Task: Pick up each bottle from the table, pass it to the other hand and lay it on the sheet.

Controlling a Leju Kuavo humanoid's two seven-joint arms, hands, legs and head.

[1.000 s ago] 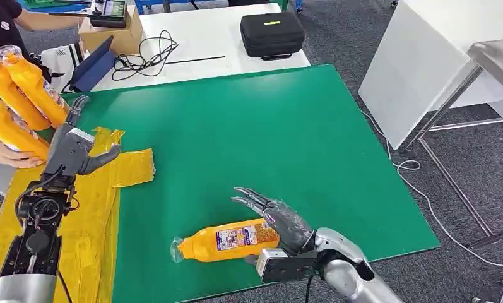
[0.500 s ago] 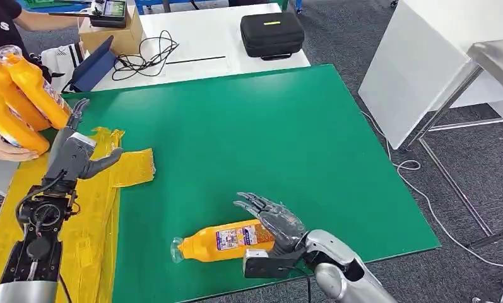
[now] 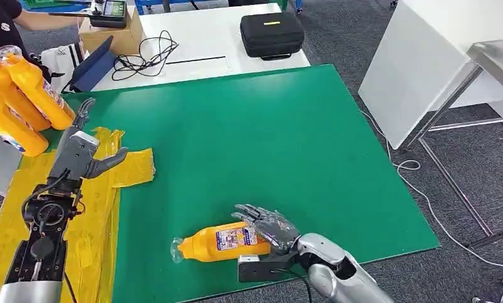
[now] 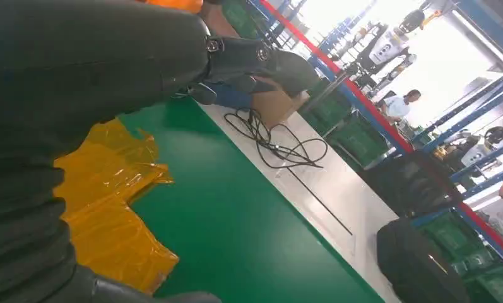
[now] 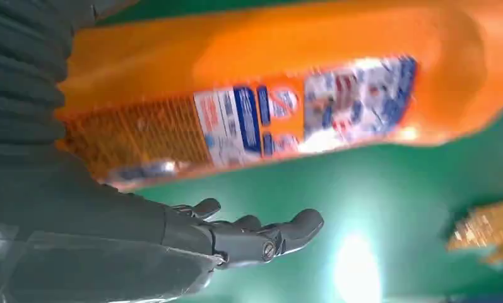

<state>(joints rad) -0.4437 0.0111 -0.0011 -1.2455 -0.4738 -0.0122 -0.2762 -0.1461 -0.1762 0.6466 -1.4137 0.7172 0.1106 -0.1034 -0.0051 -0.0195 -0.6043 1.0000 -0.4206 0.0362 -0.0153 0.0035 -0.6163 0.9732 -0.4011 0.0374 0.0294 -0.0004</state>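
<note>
An orange bottle (image 3: 218, 243) with a clear cap lies on its side on the green mat (image 3: 248, 139), near the front edge. My right hand (image 3: 271, 228) hovers over its base end with fingers spread, not closed around it. In the right wrist view the bottle (image 5: 267, 95) runs across just beyond the hand (image 5: 110, 208), whose fingers (image 5: 261, 237) stretch out flat. My left hand (image 3: 79, 153) is held open above the yellow sheet (image 3: 84, 221) at the mat's left side and holds nothing. The left wrist view shows that hand (image 4: 110, 69) over the sheet (image 4: 110, 208).
A person is at the far left, with several orange bottles (image 3: 18, 91) standing beside the sheet. Behind the mat a white table (image 3: 198, 44) carries a black case (image 3: 272, 33), a cable (image 3: 144, 53) and a cardboard box (image 3: 110, 35). A white panel (image 3: 419, 76) stands on the right.
My right hand has dropped and slid left onto the bottle's base end. The person's hand at the left has pulled back from the sheet. My left hand has shifted slightly.
</note>
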